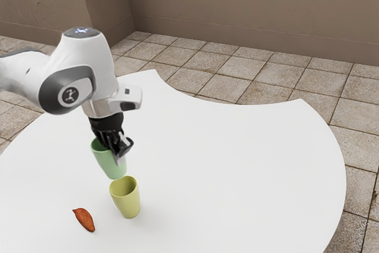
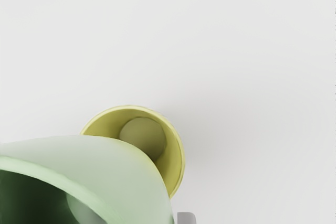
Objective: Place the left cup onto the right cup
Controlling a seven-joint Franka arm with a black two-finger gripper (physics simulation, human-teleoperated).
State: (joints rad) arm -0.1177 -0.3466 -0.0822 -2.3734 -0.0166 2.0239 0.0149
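Observation:
A light green cup (image 1: 108, 158) hangs tilted in the air, and my black gripper (image 1: 114, 143) is shut on its rim. Just below it and slightly toward the exterior view's right, a yellow-green cup (image 1: 125, 196) stands upright on the white table (image 1: 237, 164), mouth up. The two cups are close but apart. In the wrist view the held green cup (image 2: 89, 177) looms large under my hand and covers part of the yellow-green cup (image 2: 157, 140), whose open mouth and inner base are visible.
A small orange-brown object (image 1: 84, 218) lies on the table toward the exterior view's left of the standing cup, near the front edge. The table's curved edge runs along the right over a tiled floor (image 1: 355, 146).

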